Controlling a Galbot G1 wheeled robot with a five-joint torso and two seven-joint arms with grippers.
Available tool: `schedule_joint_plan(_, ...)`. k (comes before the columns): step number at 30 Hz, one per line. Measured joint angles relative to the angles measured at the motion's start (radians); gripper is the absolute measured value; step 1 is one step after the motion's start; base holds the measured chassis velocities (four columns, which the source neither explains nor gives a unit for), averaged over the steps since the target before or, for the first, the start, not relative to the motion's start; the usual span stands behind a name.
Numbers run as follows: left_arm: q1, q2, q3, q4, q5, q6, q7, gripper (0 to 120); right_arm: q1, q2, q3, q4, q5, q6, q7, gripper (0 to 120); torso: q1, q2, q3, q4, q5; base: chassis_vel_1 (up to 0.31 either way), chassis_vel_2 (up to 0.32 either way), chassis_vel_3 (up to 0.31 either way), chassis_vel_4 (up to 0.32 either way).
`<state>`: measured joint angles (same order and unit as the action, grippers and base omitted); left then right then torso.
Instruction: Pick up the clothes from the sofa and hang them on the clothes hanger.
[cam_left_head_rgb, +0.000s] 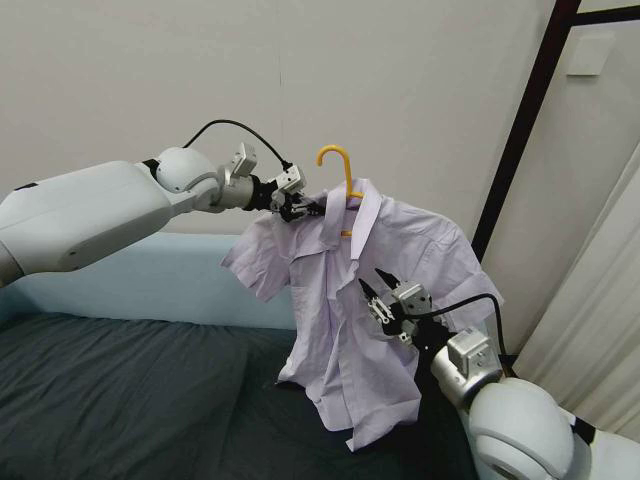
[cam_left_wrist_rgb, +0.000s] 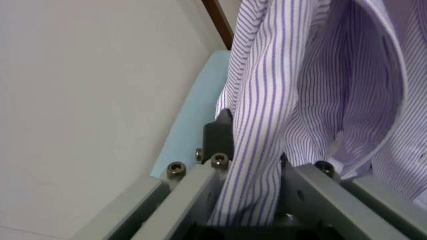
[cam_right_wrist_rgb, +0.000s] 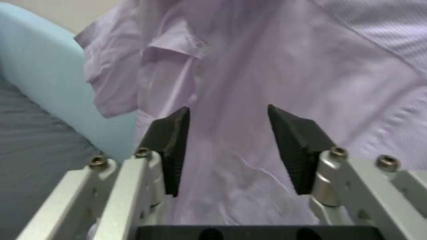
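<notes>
A pale lilac striped shirt hangs on a yellow hanger held up in the air above the sofa. My left gripper is shut on the shirt's shoulder beside the collar; striped cloth runs between its fingers in the left wrist view. My right gripper stands open in front of the shirt's chest. In the right wrist view its black pads are spread, with the shirt just beyond them and nothing between them.
A dark grey sofa seat with a light blue backrest lies below. A dark upright pole stands at the right, against a plain white wall. A pale curtain hangs far right.
</notes>
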<state>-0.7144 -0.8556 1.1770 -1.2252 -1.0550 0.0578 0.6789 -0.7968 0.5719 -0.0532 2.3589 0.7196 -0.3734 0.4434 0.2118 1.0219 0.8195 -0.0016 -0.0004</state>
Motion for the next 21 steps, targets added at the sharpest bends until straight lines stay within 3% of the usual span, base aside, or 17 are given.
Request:
schedule_joint_plan(3, 0.002, -0.002, -0.006, 0.015, 0.014, -0.015, 0.012, 0, -0.018, -0.038, 0.053, 0.013, 0.048, -0.005, -0.018, 60, 0.000, 0.000, 0.000, -0.0001, 0.0005, 0.000, 0.000, 0.000, 0.000)
schedule_joint_plan(6, 0.006, -0.004, -0.021, 0.042, 0.040, -0.048, 0.039, 0, 0.024, -0.143, 0.143, 0.016, 0.180, -0.002, -0.071, 73, 0.000, 0.000, 0.000, 0.0007, -0.0001, 0.000, 0.000, 0.000, 0.000)
schedule_joint_plan(7, 0.006, -0.004, -0.021, 0.042, 0.040, -0.048, 0.039, 0, 0.024, -0.143, 0.143, 0.016, 0.180, -0.002, -0.071, 73, 0.000, 0.000, 0.000, 0.0007, -0.0001, 0.000, 0.000, 0.000, 0.000)
schedule_joint_plan(12, 0.029, 0.002, -0.057, 0.018, 0.060, -0.075, 0.063, 0, 0.103, -0.336, 0.266, -0.055, 0.407, 0.034, -0.337, 97, 0.000, 0.000, 0.000, 0.0002, -0.0002, 0.000, 0.000, 0.000, 0.000)
schedule_joint_plan(17, 0.071, -0.006, -0.099, -0.012, 0.081, -0.097, 0.072, 0, 0.146, -0.446, 0.274, -0.151, 0.473, 0.074, -0.513, 100, 0.000, 0.000, 0.000, 0.0008, -0.0001, 0.000, 0.000, 0.000, 0.000)
schedule_joint_plan(21, 0.103, -0.031, -0.123, -0.027, 0.107, -0.110, 0.082, 0, 0.161, -0.523, 0.283, -0.189, 0.517, 0.070, -0.567, 100, 0.000, 0.000, 0.000, 0.0001, -0.0001, 0.000, 0.000, 0.000, 0.000)
